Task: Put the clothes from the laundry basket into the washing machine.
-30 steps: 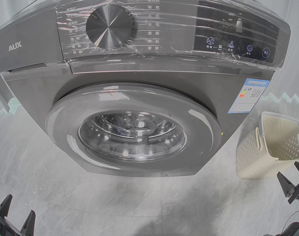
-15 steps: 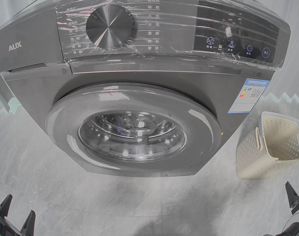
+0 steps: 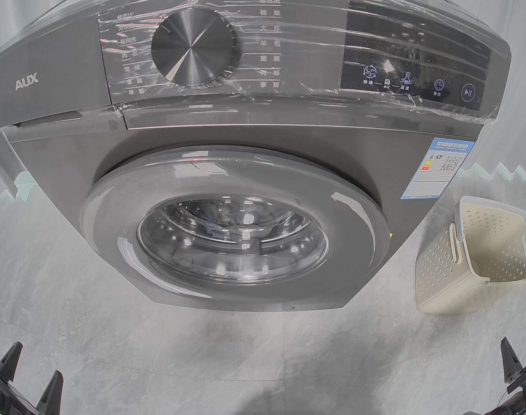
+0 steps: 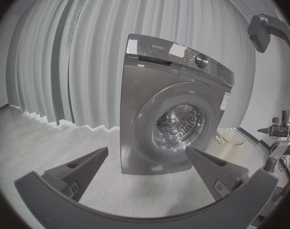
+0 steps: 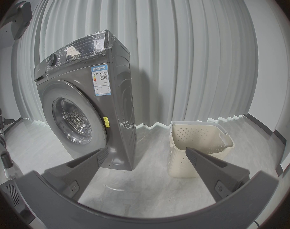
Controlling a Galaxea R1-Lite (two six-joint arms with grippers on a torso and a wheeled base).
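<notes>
1 laundry basket beside washing machine

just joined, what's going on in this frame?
Nothing is being handled right now. The door of the washing machine is shut, and the laundry basket beside it on the floor looks empty. Through the glass, something like fabric lies in the drum. The left gripper and right gripper are both open, low, holding nothing.

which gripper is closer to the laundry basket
Right. The right gripper is low on the robot's right, just in front of the basket. The left gripper is far off on the other side, across the washing machine front.
</notes>
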